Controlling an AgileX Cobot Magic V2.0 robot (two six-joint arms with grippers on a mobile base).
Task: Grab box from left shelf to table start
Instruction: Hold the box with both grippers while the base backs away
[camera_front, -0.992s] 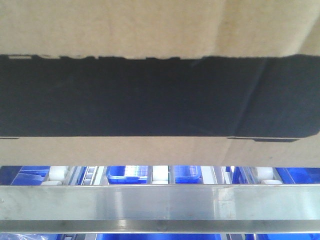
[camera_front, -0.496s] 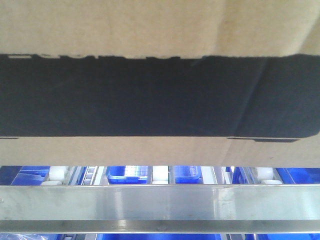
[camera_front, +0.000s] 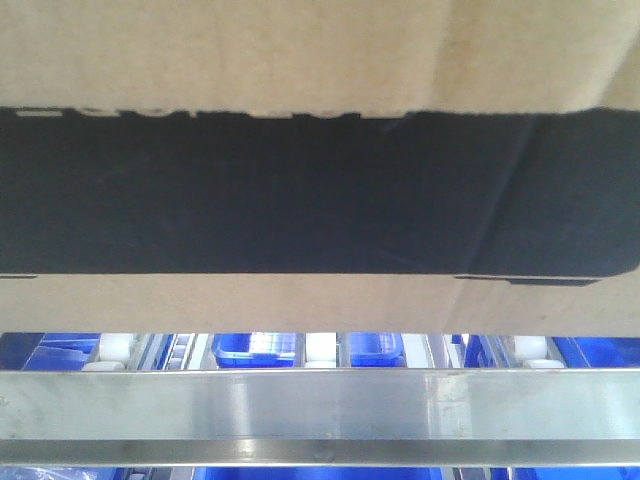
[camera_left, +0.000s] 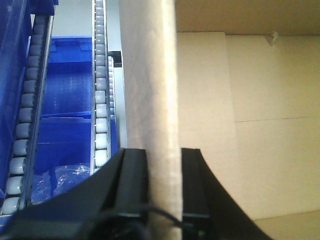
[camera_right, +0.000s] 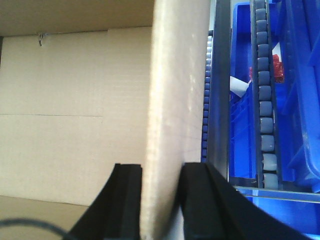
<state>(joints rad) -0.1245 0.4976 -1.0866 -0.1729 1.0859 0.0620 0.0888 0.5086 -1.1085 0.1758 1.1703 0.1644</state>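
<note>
Cardboard box (camera_front: 320, 300) above silver shelf rail (camera_front: 320, 405) — left gripper (camera_left: 162, 156) fingers pinching one wall, right gripper (camera_right: 160, 172) fingers pinching another.

Bright, even indoor light is filling all three views. Soft vertical glare is streaking the shelf (camera_front: 320, 405) rail in the front view. Close to both wrist cameras, the box (camera_left: 150, 100) wall is blurring and washing out pale; blue bins (camera_right: 295, 100) behind are oversaturating.

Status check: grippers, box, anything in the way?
Left gripper shut on box wall; right gripper likewise. Box above shelf rail. Blue bins behind, none blocking.
</note>
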